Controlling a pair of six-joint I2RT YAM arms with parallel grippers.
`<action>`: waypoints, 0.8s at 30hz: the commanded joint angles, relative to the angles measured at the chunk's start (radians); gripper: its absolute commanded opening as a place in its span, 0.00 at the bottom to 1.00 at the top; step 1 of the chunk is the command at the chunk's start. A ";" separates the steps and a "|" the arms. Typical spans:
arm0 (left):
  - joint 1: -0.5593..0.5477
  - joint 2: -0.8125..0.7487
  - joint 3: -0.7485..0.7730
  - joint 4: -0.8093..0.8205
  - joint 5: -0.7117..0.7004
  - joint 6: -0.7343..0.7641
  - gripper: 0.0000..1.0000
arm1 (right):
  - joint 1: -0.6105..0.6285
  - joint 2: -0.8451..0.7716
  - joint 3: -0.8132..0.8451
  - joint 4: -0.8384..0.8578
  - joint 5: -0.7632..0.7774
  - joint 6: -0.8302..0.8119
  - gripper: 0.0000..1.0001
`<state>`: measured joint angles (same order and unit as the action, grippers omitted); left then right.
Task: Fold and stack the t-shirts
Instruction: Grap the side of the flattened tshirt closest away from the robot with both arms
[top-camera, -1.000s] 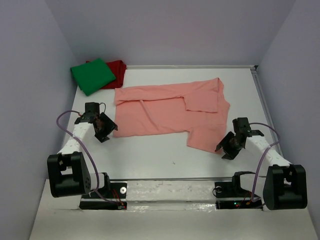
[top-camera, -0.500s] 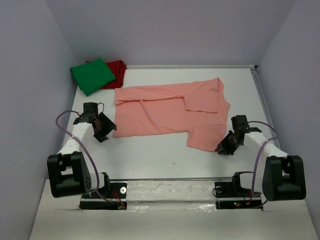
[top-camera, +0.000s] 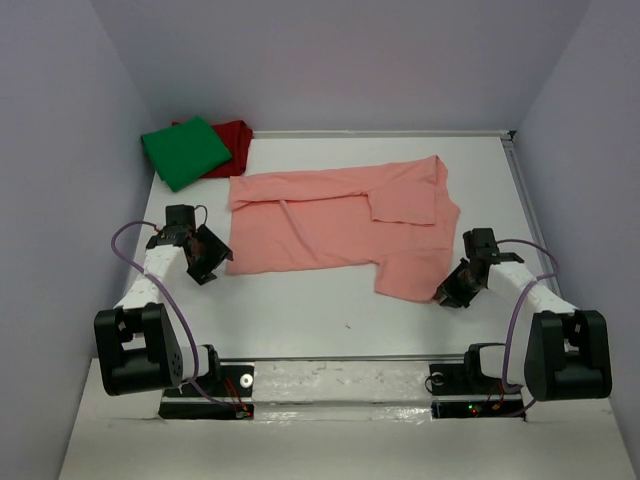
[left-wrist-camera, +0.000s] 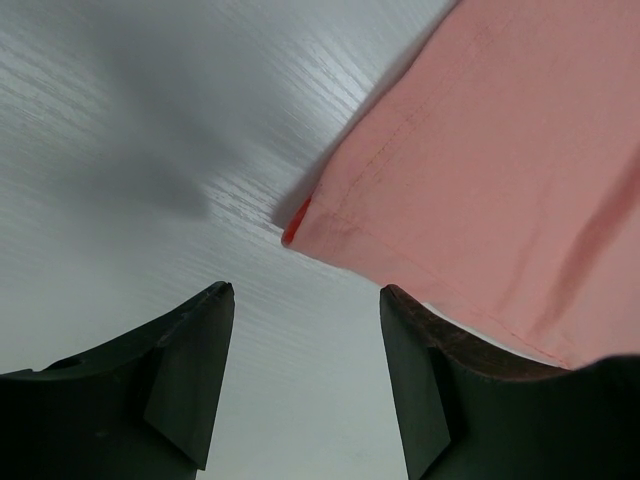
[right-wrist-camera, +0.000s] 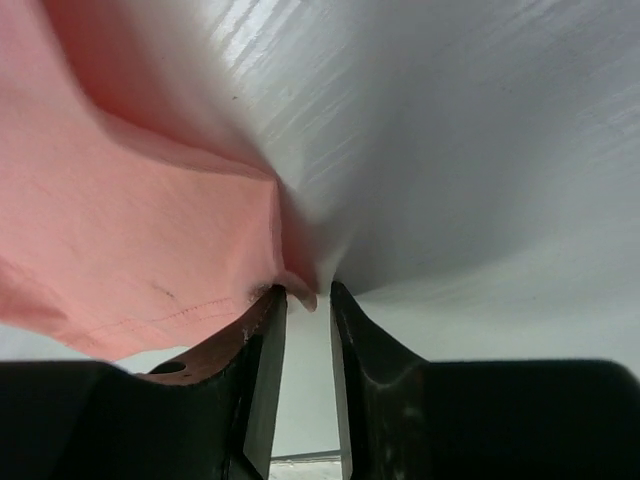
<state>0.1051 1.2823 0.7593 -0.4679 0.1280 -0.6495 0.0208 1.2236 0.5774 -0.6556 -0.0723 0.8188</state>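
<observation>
First, the left gripper (left-wrist-camera: 305, 295) stands wide open and empty, with the hem corner of the pink shirt (left-wrist-camera: 480, 170) just ahead of its fingers. It should slide low around that corner before closing. Rightward, the right gripper (right-wrist-camera: 305, 292) is nearly closed, closing around a nub of hem at its tips; the coming hold looks shallow and wants deepening before any lift.

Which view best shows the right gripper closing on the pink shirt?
Right wrist: the right gripper is closing on a corner of the salmon-pink t-shirt between its jaws. Top external shows that gripper at the shirt's near edge, contact too small to judge. Left wrist shows only another hem corner.
</observation>
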 joint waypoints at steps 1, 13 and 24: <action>0.007 -0.008 0.009 0.002 0.018 0.022 0.70 | -0.004 0.005 0.018 -0.013 0.111 0.010 0.25; 0.015 -0.006 0.011 -0.003 0.018 0.028 0.70 | -0.004 0.099 0.029 0.067 0.097 0.003 0.00; 0.019 0.024 -0.020 0.012 0.059 0.022 0.70 | -0.004 0.068 0.091 0.019 0.080 -0.007 0.00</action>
<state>0.1192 1.2858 0.7593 -0.4648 0.1452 -0.6361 0.0208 1.2984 0.6277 -0.6353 -0.0322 0.8223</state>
